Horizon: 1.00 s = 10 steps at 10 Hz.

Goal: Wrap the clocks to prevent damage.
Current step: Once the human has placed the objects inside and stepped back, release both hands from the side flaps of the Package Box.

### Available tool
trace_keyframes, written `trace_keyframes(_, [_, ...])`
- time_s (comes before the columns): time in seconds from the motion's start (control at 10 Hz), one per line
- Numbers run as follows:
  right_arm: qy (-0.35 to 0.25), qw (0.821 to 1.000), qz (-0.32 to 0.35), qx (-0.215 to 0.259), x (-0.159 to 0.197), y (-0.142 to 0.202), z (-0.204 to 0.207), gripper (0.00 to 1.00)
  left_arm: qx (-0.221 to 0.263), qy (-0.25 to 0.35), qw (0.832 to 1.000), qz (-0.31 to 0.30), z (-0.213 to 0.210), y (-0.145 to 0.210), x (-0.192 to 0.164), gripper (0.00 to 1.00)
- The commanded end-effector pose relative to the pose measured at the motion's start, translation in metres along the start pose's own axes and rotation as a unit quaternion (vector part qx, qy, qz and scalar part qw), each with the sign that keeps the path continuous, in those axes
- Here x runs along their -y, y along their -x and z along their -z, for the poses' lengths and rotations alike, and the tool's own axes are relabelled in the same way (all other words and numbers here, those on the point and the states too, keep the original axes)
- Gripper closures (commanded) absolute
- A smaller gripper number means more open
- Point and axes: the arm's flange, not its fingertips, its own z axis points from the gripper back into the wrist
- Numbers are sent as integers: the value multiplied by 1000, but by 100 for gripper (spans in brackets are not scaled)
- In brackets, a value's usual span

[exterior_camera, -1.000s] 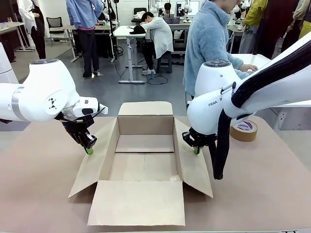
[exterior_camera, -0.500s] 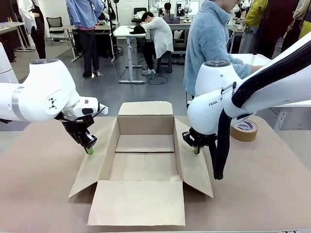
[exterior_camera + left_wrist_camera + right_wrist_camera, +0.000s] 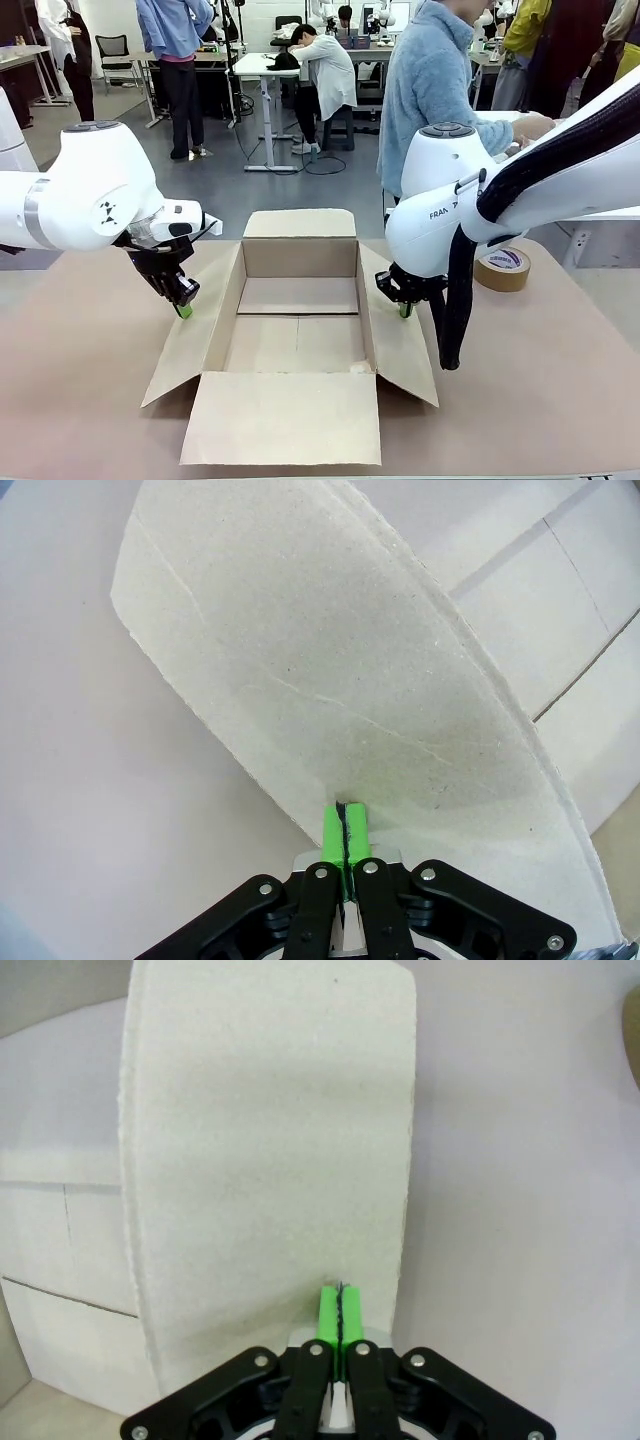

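My left pincer (image 3: 183, 310) was pressed shut, green pads together, tip down at the outer edge of the carton's (image 3: 300, 258) left flap (image 3: 198, 340), left of centre in the front frame. My right pincer (image 3: 404, 309) was shut too, over the right flap (image 3: 395, 350), right of centre. Neither gripped anything. The carton sat open mid-frame on the table (image 3: 80, 400). A tape roll (image 3: 503, 268) lay toward the right edge, behind my right arm. A person's hand (image 3: 533, 125) was at upper right.
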Motion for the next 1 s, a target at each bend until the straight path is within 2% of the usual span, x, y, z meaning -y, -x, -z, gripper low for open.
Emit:
trace_keyframes(0.0, [11, 1000, 6, 4, -1, 1, 1, 99, -5, 1, 1000, 1, 1, 1, 0, 100])
trace_keyframes(0.9, [11, 1000, 6, 4, -1, 1, 1, 99, -5, 1, 1000, 1, 1, 1, 0, 100])
